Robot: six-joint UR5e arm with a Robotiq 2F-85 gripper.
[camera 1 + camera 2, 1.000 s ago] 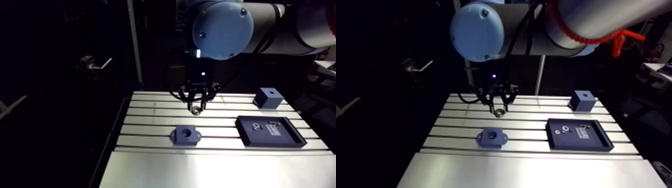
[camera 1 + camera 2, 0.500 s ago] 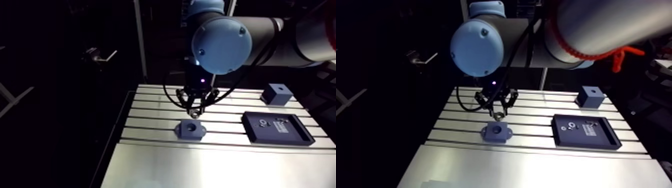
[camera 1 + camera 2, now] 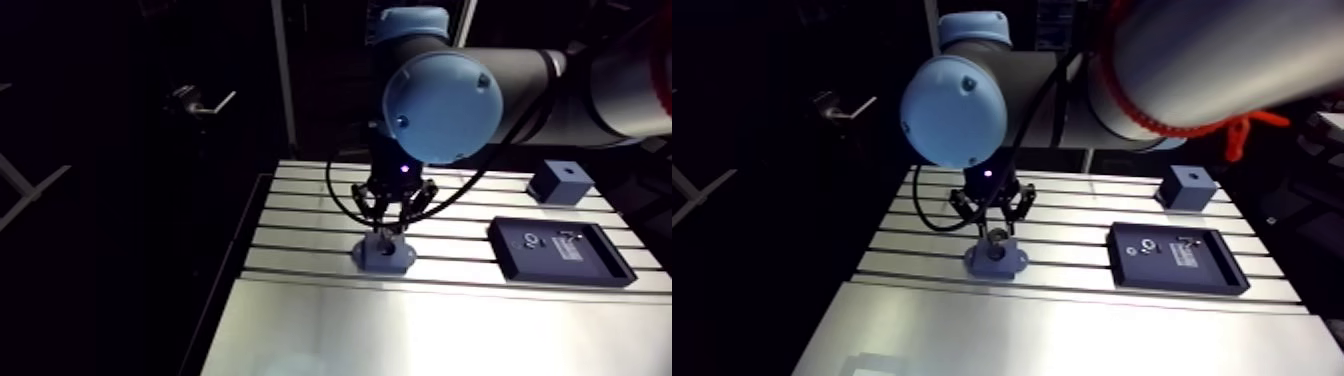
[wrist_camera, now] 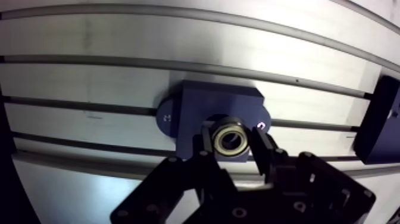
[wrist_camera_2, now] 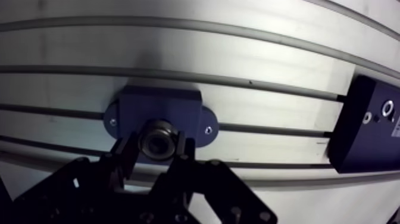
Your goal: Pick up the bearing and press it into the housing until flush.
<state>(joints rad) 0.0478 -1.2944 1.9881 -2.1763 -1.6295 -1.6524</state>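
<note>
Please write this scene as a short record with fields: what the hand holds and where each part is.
hand: shut on the bearing
bearing: held right over the housing
housing: blue, flanged, flat on the slotted table
press-in: cannot tell if begun
others: dark tray and blue block, both apart from the housing

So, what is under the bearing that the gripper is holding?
The blue housing lies under the bearing, on the slotted table. The bearing and the gripper cover most of its bore, so whether the bearing has entered it cannot be seen.
</note>
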